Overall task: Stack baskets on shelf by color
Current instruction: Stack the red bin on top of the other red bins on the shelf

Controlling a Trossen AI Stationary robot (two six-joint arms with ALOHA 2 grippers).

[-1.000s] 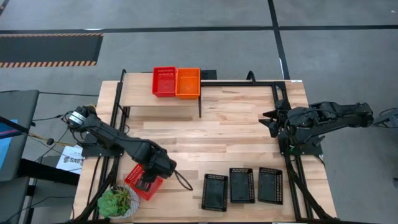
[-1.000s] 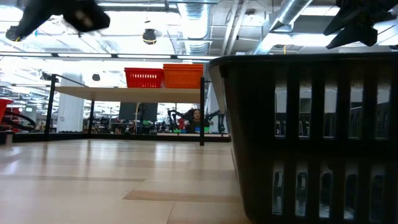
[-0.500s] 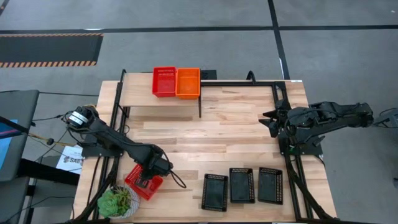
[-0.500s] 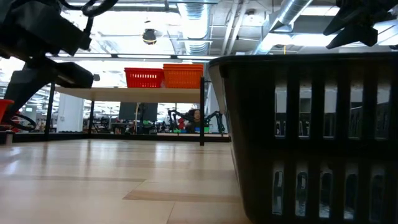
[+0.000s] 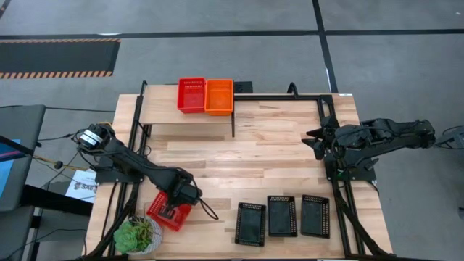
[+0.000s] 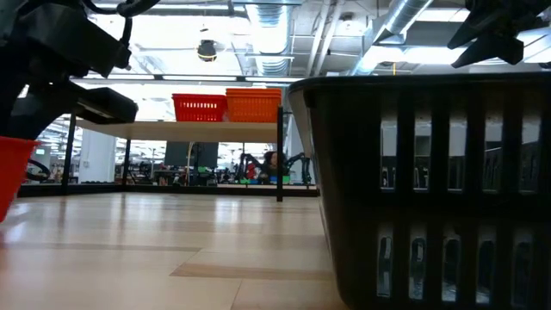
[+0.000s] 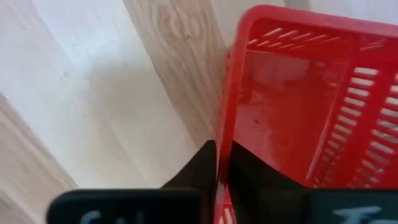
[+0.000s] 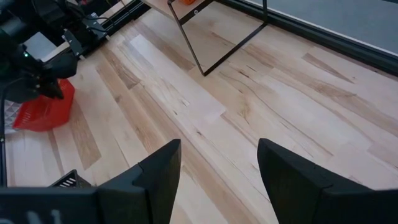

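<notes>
Nearest the table's front edge, three black baskets (image 5: pixel 282 216) lie in a row, shallow rectangles of slotted plastic. To their left a red basket (image 5: pixel 169 212) of the same perforated plastic sits skewed beside a leafy green potted plant (image 5: pixel 138 235). The left gripper (image 5: pixel 172 206) is pinched tight on this red basket's thin rim, one dark finger inside the wall and one outside; the left arm reaches low and diagonally across the pale plank tabletop (image 5: pixel 254 159). Mid-table on the right, the right gripper (image 5: pixel 317 141) hovers with its fingers spread wide, holding nothing. At the far side, the wooden shelf (image 5: pixel 167 112) on black metal legs carries a red basket (image 5: pixel 191 95) touching an orange basket (image 5: pixel 219 96).
</notes>
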